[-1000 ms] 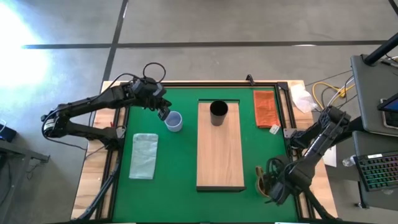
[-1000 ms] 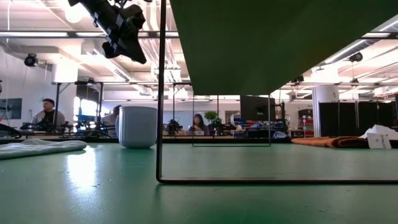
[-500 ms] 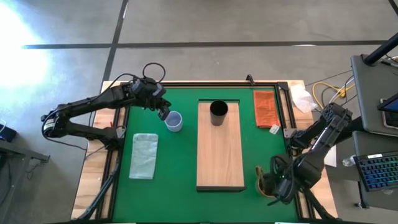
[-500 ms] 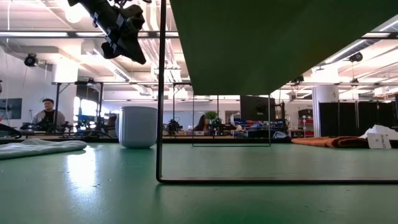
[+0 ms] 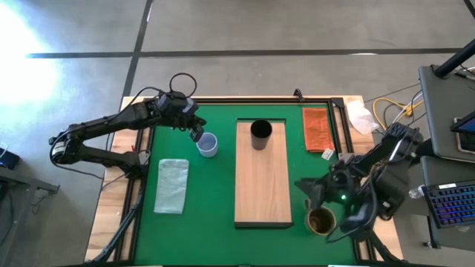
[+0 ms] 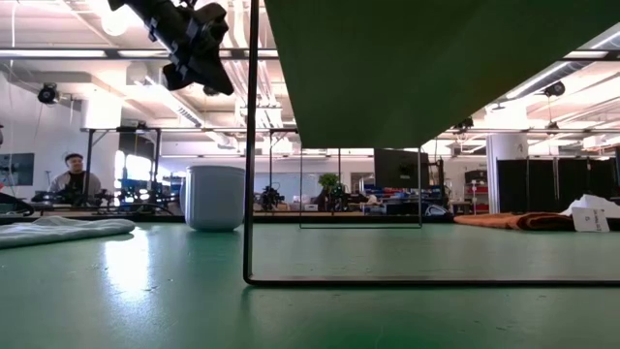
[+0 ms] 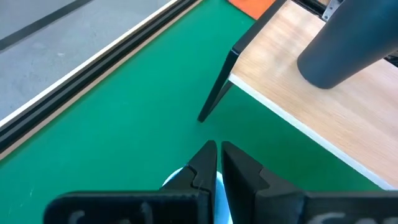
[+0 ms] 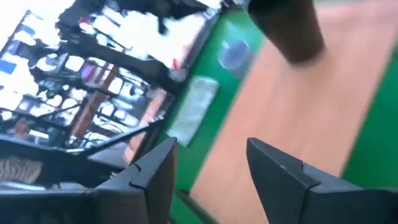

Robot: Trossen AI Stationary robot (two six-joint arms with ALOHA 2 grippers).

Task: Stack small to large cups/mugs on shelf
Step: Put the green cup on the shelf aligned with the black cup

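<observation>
The black tumbler [image 5: 260, 134] stands upright on the far end of the light-wood shelf [image 5: 262, 185]. The pale blue-white mug [image 5: 208, 144] stands on the green mat left of the shelf. My left gripper [image 5: 195, 133] is shut and empty; the low view shows it [image 6: 199, 48] well above the mug [image 6: 215, 197]. The brown-olive mug [image 5: 321, 220] stands on the mat by the shelf's near right corner. My right gripper [image 5: 306, 188] is open and empty, just on the far side of that mug; its wrist view looks across the shelf [image 8: 280, 124] toward the tumbler [image 8: 289, 28].
A pale green cloth [image 5: 171, 185] lies at the near left and an orange-red cloth [image 5: 316, 129] at the far right. The shelf stands raised on thin black legs [image 6: 250, 145]. A black frame [image 5: 245, 99] edges the mat. People sit in the room beyond the table.
My right arm has swung up from over the brown-olive mug, and its gripper has gone toward the shelf and the far edge, tipping toward level. The mug stays on the mat, now uncovered. My left arm has kept still.
</observation>
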